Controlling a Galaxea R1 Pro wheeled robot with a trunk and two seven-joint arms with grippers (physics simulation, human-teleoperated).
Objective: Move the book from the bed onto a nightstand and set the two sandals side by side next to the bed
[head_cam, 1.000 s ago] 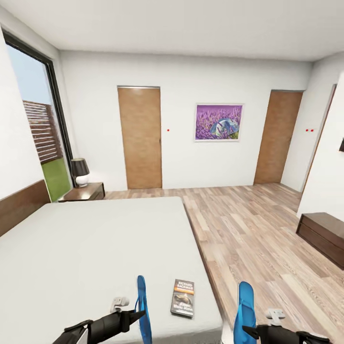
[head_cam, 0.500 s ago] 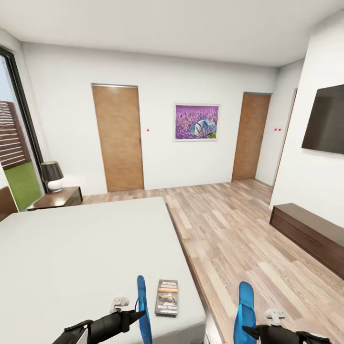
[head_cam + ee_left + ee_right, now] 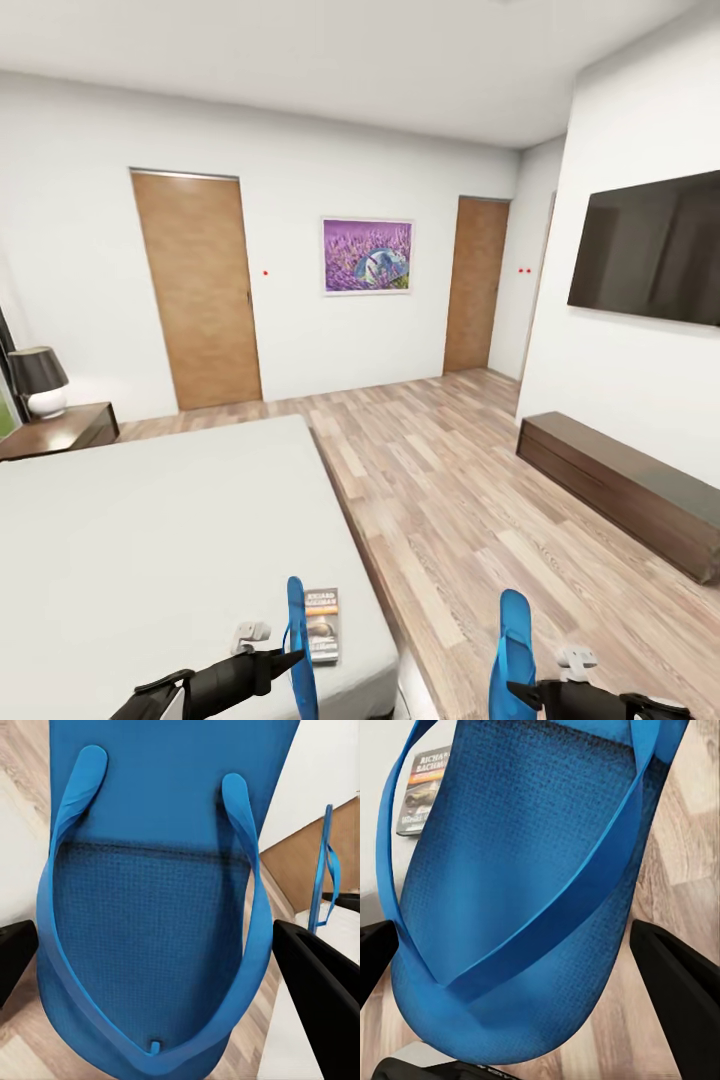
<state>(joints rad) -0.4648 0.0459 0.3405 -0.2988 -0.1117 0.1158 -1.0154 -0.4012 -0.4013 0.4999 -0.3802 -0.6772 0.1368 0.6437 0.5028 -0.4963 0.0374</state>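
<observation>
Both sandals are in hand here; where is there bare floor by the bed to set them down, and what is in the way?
Free: the plank floor between the bed edge and the low cabinet, running back to the doors. Crowded: the bed's near corner, where the book lies by the left gripper and its sandal.

The sandal (image 3: 150,945) sole is showing a fine woven grain (matt blue), the floor (image 3: 480,500) is looking like smooth wood planks.
</observation>
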